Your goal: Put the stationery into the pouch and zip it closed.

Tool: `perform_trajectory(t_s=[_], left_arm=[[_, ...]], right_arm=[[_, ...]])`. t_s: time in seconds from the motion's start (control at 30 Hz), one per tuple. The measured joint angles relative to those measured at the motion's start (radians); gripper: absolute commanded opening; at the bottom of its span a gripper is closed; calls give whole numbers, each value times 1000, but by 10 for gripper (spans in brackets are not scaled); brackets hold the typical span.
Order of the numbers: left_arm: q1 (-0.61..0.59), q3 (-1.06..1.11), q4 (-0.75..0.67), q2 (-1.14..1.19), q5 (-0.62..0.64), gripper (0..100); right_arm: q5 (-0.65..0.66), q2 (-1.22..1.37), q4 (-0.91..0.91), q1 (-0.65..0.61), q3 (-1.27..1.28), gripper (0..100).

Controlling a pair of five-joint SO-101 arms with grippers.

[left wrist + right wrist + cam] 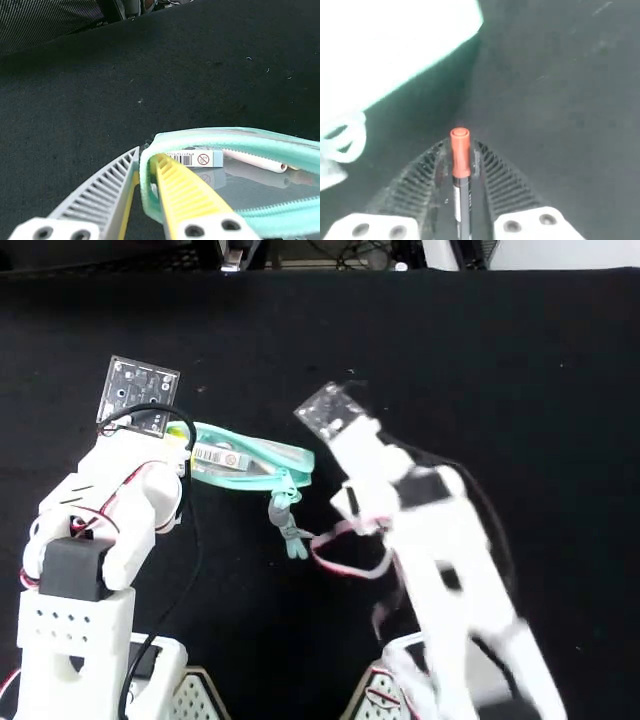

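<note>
Pouch point(250, 465) first: this teal, clear-sided case is held up above the black table point(520, 360), mouth unzipped, with a barcoded stick point(192, 159) and a white pen point(255, 161) inside it. The left gripper point(147, 155) is clenched on the pouch's rim at one end, its yellow finger inside the mouth and the grey one outside, which props the opening up. The right gripper point(460, 145) grasps a red-capped pen point(460, 167) lengthwise between its fingers, cap forward, just off the pouch's other end, near the dangling zip strap point(290, 525).

Loading this pen looks like the step in hand. To do it well, I would keep the left grip steady so the mouth stays lifted, and line the pen up with the pouch's long axis. It should enter cap first, low and shallow, over the near rim and clear of the strap. Release should wait until most of the barrel lies inside the pouch, or the pen may roll out onto the table.
</note>
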Motion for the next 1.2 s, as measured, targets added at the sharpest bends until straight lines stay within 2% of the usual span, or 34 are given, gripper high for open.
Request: perform_trajectory(t_s=[0.23, 0.37, 0.57, 0.7, 0.9, 1.0, 1.2], left_arm=[[0, 0, 0, 0, 0, 36], [0, 0, 0, 0, 0, 36], [0, 0, 0, 0, 0, 36], [0, 0, 0, 0, 0, 36], [0, 0, 0, 0, 0, 36], [0, 0, 0, 0, 0, 36], [0, 0, 0, 0, 0, 36]], right_arm=[[-61, -595, 58, 0, -57, 12], [-155, -749, -20, -58, -118, 12], [-281, -767, -267, -284, -121, 12], [-334, -761, -423, -333, -124, 12], [-427, -657, -497, -425, -132, 12], [-434, -591, -549, -479, -132, 12], [-439, -482, -569, -497, -130, 12]])
